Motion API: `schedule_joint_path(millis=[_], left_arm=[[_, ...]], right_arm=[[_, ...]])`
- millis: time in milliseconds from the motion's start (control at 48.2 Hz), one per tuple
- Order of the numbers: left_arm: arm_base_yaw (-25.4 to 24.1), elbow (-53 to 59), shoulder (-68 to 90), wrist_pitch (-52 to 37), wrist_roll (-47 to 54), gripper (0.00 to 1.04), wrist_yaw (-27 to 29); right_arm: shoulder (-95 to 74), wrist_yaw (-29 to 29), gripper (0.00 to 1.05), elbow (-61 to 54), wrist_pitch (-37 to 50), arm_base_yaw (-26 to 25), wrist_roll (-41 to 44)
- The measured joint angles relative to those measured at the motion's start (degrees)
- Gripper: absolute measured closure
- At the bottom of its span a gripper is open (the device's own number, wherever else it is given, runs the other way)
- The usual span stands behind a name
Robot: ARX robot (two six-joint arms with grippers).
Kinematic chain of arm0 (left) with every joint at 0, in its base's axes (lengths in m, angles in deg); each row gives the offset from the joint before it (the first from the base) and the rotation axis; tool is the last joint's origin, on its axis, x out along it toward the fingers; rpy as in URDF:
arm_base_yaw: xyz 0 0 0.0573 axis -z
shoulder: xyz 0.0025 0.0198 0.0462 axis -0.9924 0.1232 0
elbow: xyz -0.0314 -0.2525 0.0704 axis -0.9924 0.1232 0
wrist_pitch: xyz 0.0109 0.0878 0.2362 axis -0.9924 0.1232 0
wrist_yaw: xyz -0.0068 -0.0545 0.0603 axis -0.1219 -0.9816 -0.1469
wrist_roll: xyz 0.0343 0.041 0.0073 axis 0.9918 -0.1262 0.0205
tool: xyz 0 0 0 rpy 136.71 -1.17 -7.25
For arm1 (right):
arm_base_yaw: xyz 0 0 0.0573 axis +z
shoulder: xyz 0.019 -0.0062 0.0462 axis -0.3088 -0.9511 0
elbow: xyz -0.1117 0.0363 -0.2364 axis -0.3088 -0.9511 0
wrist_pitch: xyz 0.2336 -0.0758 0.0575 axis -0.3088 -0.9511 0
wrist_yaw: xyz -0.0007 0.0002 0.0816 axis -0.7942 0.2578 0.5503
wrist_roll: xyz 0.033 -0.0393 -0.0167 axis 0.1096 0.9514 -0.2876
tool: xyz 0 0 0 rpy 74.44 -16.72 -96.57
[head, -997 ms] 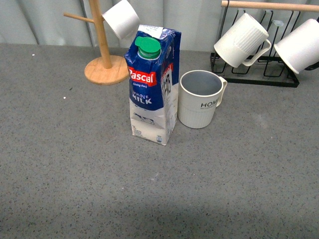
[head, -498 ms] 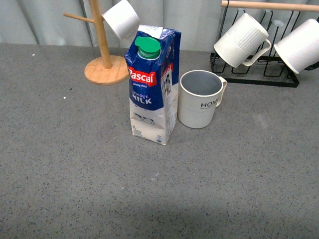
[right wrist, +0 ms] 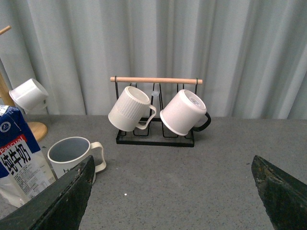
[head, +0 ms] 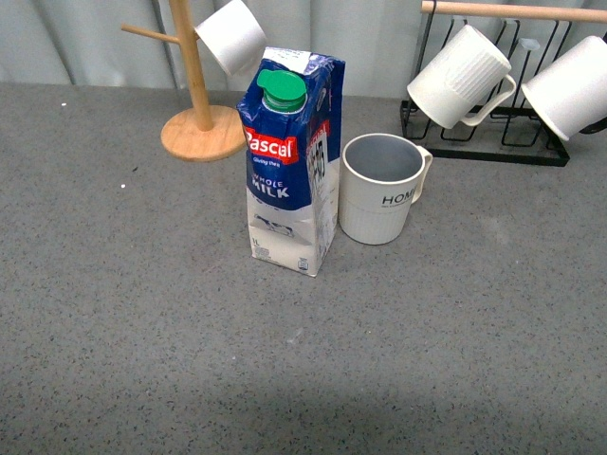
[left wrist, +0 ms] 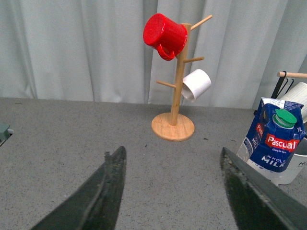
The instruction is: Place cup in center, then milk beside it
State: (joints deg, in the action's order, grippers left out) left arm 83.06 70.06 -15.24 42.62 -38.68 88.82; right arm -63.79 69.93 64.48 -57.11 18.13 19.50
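The cup, off-white with a ribbed lower half and black lettering, stands upright on the grey table. The milk, a blue and white carton with a green cap, stands upright close against the cup's left side. Both also show in the left wrist view, the milk with the cup behind it, and in the right wrist view, the cup beside the milk. My left gripper is open and empty, back from the milk. My right gripper is open and empty, back from the cup. Neither arm shows in the front view.
A wooden mug tree with a white mug stands behind the milk; the left wrist view shows a red mug on it. A black rack at the back right holds a ribbed white mug and a smooth one.
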Motion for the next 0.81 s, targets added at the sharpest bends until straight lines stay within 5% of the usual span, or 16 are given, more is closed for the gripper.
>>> schedule_joint_path(millis=[208,810], left_arm=[[0.00,0.00,0.02,0.00,0.04,0.05,-0.02],[0.00,0.00,0.00,0.00,0.09,0.06,0.00]], right_arm=[[0.00,0.00,0.09,0.00,0.00,0.00,0.00],[0.00,0.00,0.09,0.00,0.00,0.00,0.00]])
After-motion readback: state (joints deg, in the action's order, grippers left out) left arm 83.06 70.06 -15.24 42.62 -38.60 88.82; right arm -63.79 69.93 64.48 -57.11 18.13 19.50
